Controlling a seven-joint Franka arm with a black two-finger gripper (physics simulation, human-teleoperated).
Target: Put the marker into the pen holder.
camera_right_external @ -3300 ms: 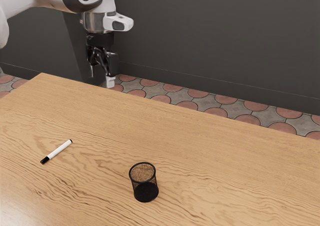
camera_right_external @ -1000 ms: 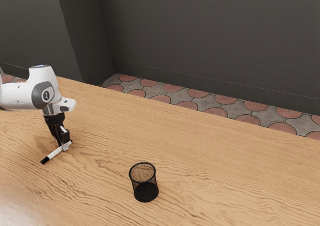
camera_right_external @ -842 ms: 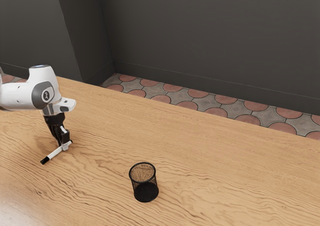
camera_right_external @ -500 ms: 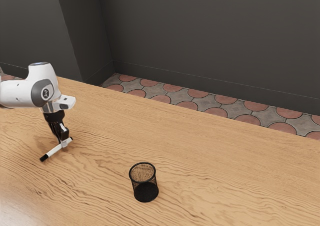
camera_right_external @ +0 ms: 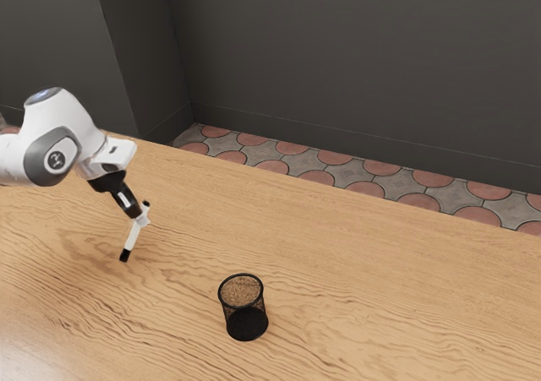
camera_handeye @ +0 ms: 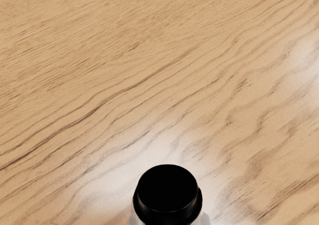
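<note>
Evidently the grasp is done; the gripper [camera_right_external: 142, 220] grips the marker [camera_right_external: 132, 239], tilted, seemingly lifted; carrying and inserting it into the pen holder [camera_right_external: 247, 320] remain.

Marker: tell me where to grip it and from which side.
Grip the marker by its white barrel, best toward the end away from the longer black cap, coming from above. The barrel is slim and straight, so the pincer can close across its long sides, as it does now. The cap-down slant should suit lowering it into the holder.
</note>
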